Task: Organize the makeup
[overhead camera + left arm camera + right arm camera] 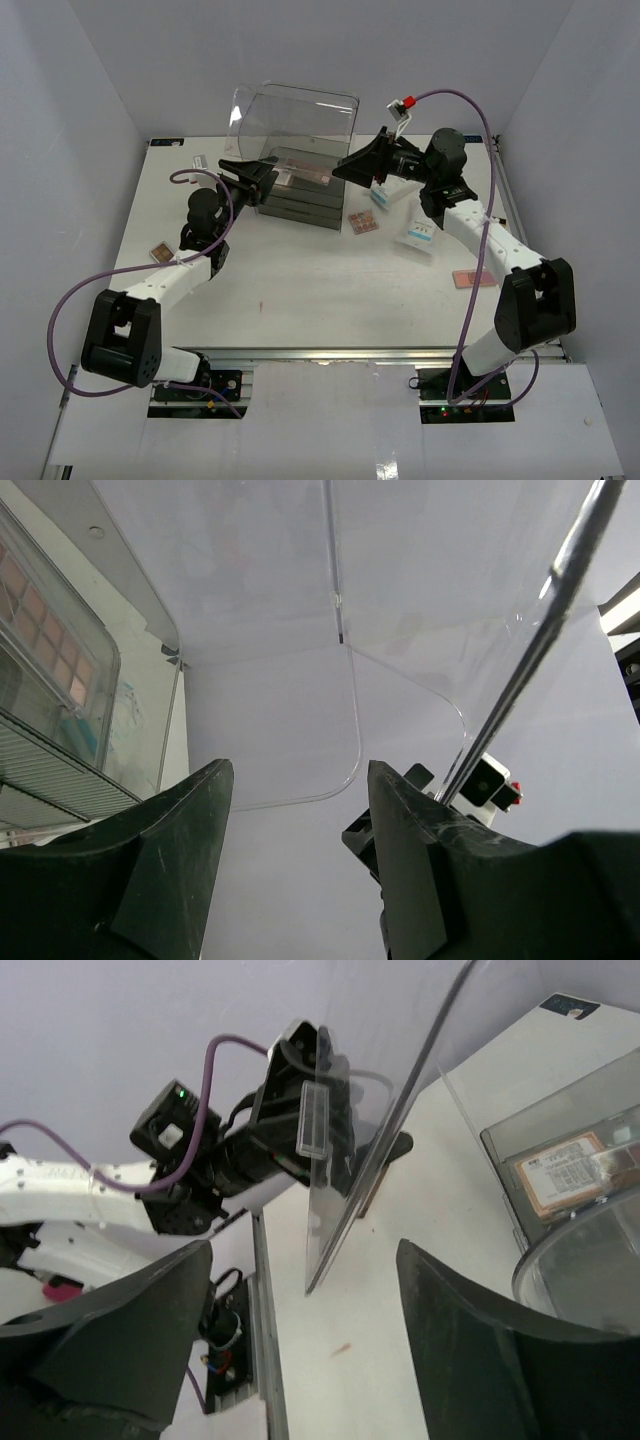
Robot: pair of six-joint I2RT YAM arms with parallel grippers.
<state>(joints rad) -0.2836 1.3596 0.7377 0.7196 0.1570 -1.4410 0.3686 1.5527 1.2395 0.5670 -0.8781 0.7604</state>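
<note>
The makeup lies scattered on the white table. A brown palette (363,222) and two white-and-blue packets (418,235) (385,196) sit right of the clear box. A pink palette (473,278) lies at the right, and an orange-brown one (160,252) at the left. Two palettes lie inside the box on the dark drawers (300,200). My left gripper (268,182) (300,780) is open at the box's left front, under the raised lid (400,630). My right gripper (342,172) (305,1290) is open at the box's right side, holding nothing.
The big clear box (295,125) stands at the back middle with its lid tilted up. A small flat item (200,160) lies near the back left edge. Purple cables loop off both arms. White walls close in the table on three sides.
</note>
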